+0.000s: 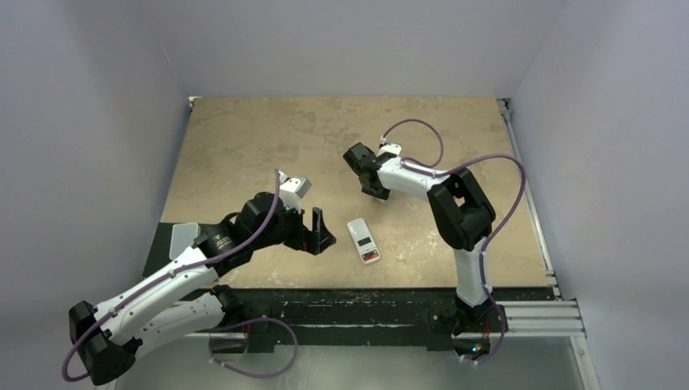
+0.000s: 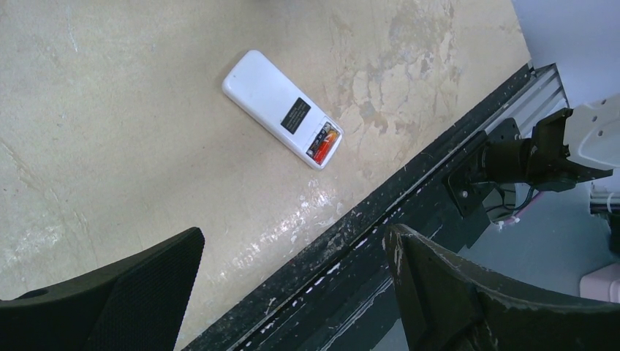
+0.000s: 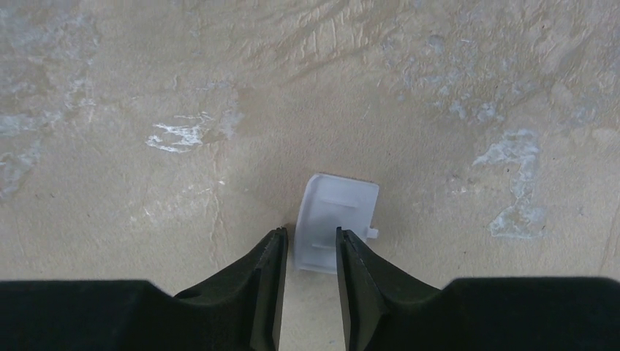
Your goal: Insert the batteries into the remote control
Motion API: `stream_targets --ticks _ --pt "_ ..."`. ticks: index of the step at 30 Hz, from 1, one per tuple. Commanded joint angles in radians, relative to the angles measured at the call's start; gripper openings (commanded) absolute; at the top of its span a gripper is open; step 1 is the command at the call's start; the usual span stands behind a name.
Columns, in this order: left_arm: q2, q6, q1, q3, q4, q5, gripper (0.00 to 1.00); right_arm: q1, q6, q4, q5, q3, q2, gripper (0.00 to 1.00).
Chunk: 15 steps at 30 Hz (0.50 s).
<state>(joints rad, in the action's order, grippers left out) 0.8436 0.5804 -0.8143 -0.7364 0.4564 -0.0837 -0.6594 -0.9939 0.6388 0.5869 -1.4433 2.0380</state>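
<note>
Beige mottled table [image 1: 244,146]. Right end effector [image 3: 308,240]: fingers narrowly apart, bracketing the near end of a white cover plate [image 3: 342,201]; cannot tell if clamped. Left end effector [image 2: 292,292]: wide open, empty. Ahead of it lies the remote control [image 2: 281,108], back up, batteries [image 2: 324,140] in its open bay.

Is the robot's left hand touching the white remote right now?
Apart. The left wrist view shows a wide stretch of bare table between the remote and the open left hand.
</note>
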Motion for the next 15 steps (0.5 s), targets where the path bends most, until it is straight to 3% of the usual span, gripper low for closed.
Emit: stream_targets --ticks 1,15 --pt "-0.013 -0.026 -0.002 0.006 -0.033 -0.013 0.96 0.008 -0.028 0.019 0.046 -0.055 -0.011 0.37" --pt "-0.023 -0.024 -0.003 0.001 -0.025 0.002 0.96 0.009 -0.048 0.018 0.035 -0.043 0.017 0.23"
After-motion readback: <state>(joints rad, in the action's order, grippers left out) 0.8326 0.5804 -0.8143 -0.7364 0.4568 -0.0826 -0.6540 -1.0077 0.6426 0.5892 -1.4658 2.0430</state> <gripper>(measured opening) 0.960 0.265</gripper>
